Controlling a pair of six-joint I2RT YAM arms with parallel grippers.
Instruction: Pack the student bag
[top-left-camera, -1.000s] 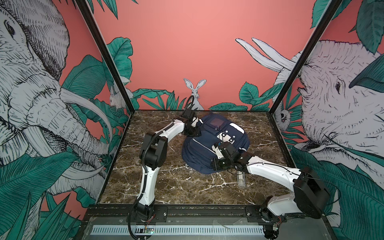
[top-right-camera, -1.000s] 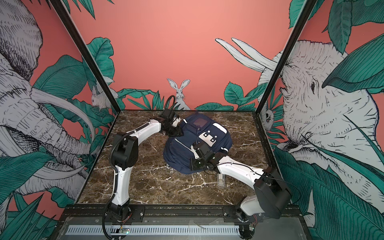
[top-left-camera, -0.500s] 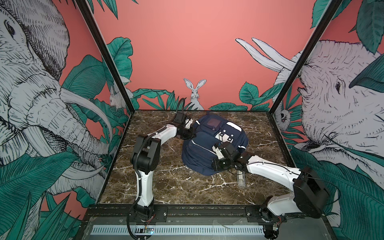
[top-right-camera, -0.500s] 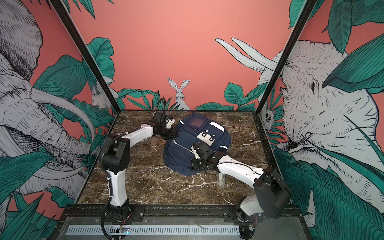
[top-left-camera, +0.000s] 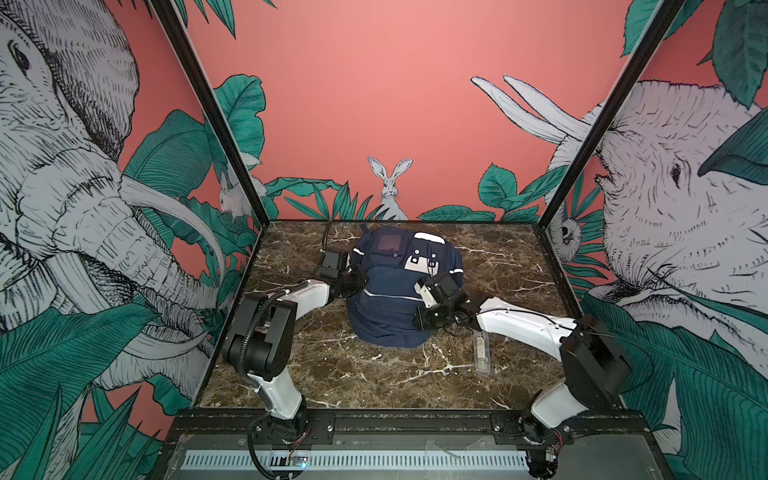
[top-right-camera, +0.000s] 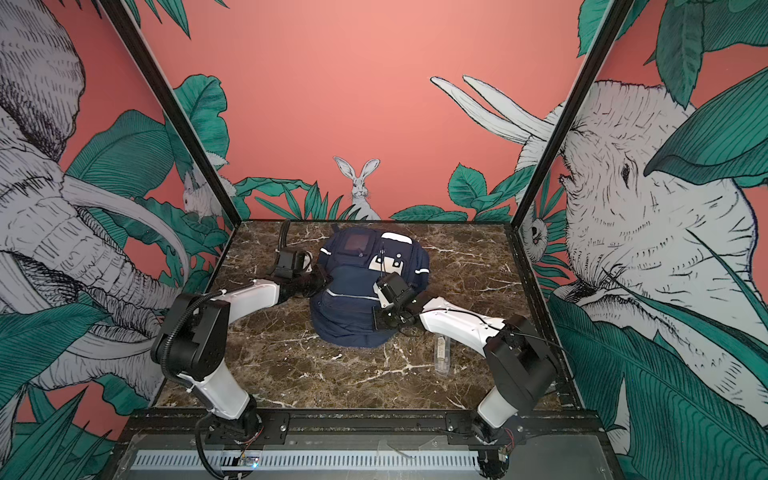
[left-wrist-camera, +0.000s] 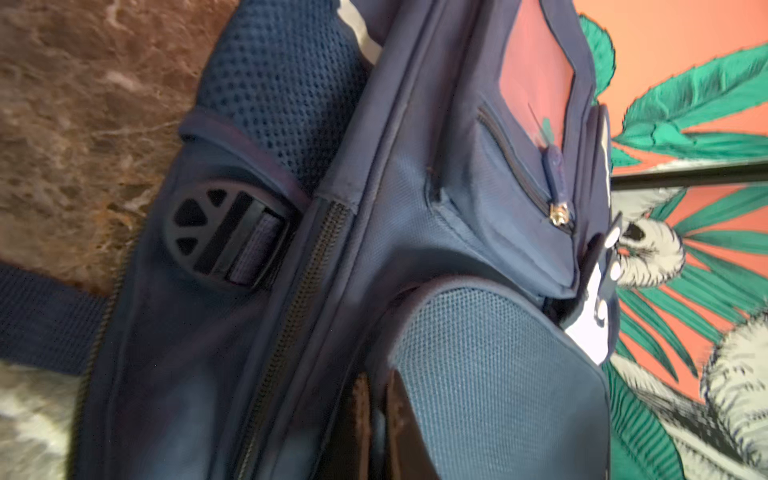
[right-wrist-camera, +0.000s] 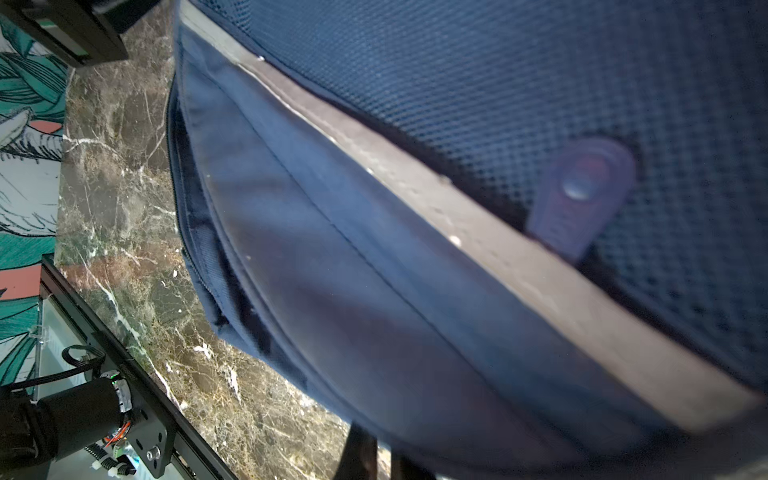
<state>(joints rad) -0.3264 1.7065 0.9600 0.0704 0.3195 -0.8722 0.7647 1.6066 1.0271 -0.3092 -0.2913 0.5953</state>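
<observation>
Student bag (top-left-camera: 390, 307) lies front up at the middle-back of the marble table (top-left-camera: 332, 374), its long axis running far to near, with the square-patch end toward the back wall and the striped pocket toward me. My left gripper (top-left-camera: 354, 283) has just slid along the bag's left side and closed on fabric there, tugging it leftward. My right gripper (top-left-camera: 419, 321) stays clamped on the near right edge, so I judge both arms now hold it for opening.

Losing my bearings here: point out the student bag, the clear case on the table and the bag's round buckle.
student bag (top-left-camera: 386, 320): in a top view, front pocket below the grey stripe.
clear case (top-left-camera: 482, 353): in a top view, its middle.
round buckle (left-wrist-camera: 220, 237): left wrist view, its slotted centre.
</observation>
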